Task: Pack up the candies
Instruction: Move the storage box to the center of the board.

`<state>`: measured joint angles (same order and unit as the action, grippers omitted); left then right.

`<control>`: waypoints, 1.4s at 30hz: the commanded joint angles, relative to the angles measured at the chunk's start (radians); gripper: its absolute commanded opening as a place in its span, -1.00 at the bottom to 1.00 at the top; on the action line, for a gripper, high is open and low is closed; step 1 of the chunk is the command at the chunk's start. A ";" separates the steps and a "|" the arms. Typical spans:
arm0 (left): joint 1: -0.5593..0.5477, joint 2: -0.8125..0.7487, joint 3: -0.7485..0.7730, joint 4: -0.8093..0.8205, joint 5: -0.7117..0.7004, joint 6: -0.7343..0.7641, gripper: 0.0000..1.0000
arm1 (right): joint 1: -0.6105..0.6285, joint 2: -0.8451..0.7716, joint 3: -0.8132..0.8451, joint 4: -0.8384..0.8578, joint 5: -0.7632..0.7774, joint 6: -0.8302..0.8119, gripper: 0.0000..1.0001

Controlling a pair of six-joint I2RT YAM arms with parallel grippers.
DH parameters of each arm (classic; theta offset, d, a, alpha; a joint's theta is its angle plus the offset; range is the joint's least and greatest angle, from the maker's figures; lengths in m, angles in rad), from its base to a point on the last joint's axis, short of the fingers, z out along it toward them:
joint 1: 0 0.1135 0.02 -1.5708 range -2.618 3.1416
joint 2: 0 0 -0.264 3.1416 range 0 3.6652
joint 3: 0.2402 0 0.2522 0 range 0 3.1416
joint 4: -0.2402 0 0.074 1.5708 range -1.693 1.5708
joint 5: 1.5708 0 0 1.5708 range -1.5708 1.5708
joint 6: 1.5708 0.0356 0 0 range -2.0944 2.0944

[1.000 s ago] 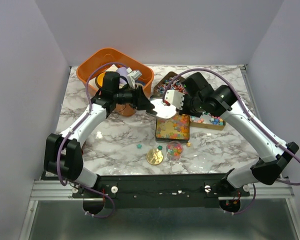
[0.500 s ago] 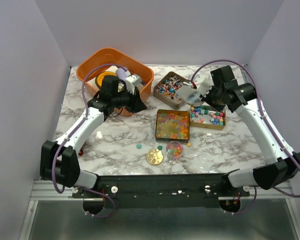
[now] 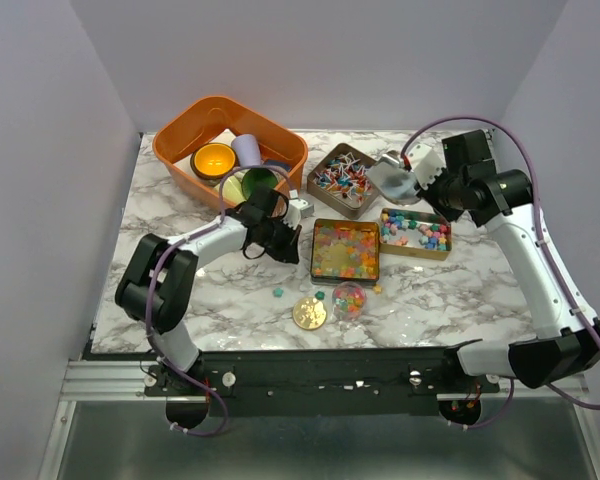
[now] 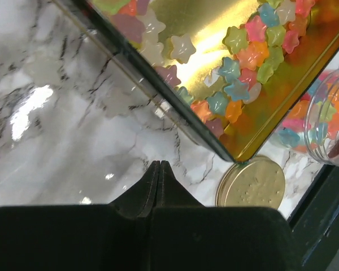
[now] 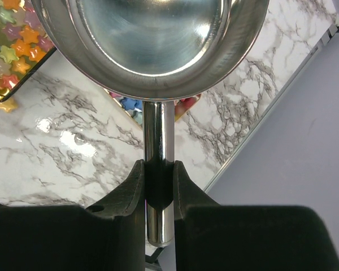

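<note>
Pastel candies (image 3: 346,250): star-shaped, heaped in the square tin (image 3: 314,250) at mid-table; the left wrist view shows them (image 4: 237,62) on its gold floor.
Lollipops: small ones on white sticks in the back tin (image 3: 330,202), just behind the square tin.
Bright bits (image 3: 417,230): multicoloured, in the right tin (image 3: 415,255), just beside the square tin's right edge.
Small jar (image 3: 349,299): clear, holding mixed sweets, near the square tin's front edge.
Gold disc (image 3: 309,313): flat on the table, just left of the jar.
Loose sweets (image 3: 277,292): a few on the marble table (image 3: 210,290), between the disc and the left arm.
Left gripper (image 4: 159,169): low over the marble beside the square tin's left wall, fingers pressed together with nothing between them.
Right gripper (image 5: 158,169): clamped on the handle of a steel scoop (image 5: 152,39); the bowl looks empty and hangs above the gap between the back tin and the right tin.
Orange basket (image 3: 170,150): back left corner, with coloured cups and bowls inside.
</note>
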<state>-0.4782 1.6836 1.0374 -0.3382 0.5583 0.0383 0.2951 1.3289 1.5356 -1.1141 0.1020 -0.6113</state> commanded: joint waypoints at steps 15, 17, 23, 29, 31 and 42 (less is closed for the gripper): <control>-0.178 0.350 0.418 0.107 -0.063 -0.094 -1.00 | -0.082 -0.097 -0.065 0.036 -0.047 0.008 -0.99; -0.188 0.387 0.447 0.113 -0.061 -0.103 -1.00 | -0.089 -0.094 -0.066 0.034 -0.048 0.008 -0.99; -0.229 0.465 0.550 0.140 -0.040 -0.141 -1.00 | -0.100 -0.097 -0.078 0.034 -0.047 0.005 -0.99; -0.272 0.516 0.616 0.174 -0.043 -0.175 -1.00 | -0.112 -0.100 -0.092 0.034 -0.045 0.004 -0.99; -0.280 0.521 0.624 0.185 -0.052 -0.189 -1.00 | -0.113 -0.099 -0.092 0.033 -0.044 0.002 -0.99; -0.260 0.421 0.676 0.113 -0.147 -0.098 0.25 | -0.132 -0.086 -0.075 0.040 -0.027 -0.002 -0.99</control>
<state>-0.7525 2.1956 1.6630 -0.2115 0.4606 -0.1230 0.1795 1.2484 1.4490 -1.1145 0.0784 -0.6106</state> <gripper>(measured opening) 0.497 0.232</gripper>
